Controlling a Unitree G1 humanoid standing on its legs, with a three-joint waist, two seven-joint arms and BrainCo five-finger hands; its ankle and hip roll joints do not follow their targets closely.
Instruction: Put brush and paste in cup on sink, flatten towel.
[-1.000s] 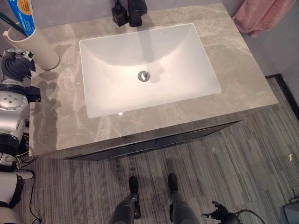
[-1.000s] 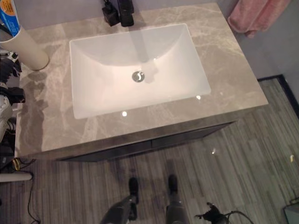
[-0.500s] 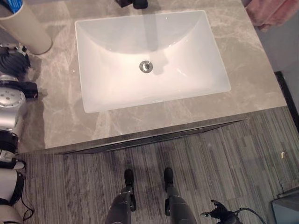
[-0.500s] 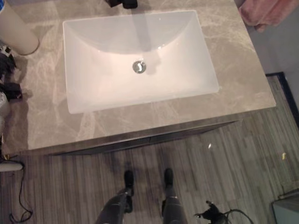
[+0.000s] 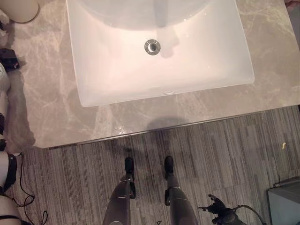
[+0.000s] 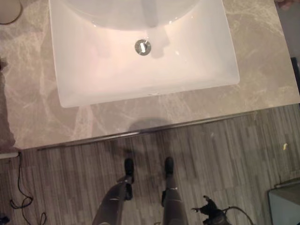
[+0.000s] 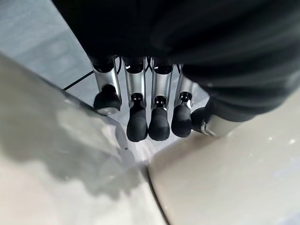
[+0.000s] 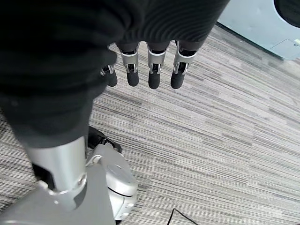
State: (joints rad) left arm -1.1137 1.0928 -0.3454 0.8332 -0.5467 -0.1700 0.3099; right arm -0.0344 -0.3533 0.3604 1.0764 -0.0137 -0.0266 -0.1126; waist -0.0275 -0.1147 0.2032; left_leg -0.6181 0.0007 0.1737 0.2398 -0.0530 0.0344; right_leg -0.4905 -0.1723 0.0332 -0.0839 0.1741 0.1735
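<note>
At the worktop's point(image 5: 56, 117) far left stands the cup point(image 5: 18, 9), just beside the left hand's point(image 7: 154, 101) relaxed, empty fingers point(image 7: 137, 124); right hand point(image 8: 150, 70) open above floor point(image 8: 225, 140).

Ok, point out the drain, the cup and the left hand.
drain point(image 5: 152, 47), left eye view, centre of the metal ring.
cup point(image 5: 18, 9), left eye view, lower side wall.
left hand point(image 7: 158, 123), left wrist view, a dark fingertip.

Bare counter point(image 5: 56, 108) flanks the sink point(image 5: 159, 51); cup point(image 5: 18, 9) stands at its far-left corner.
</note>
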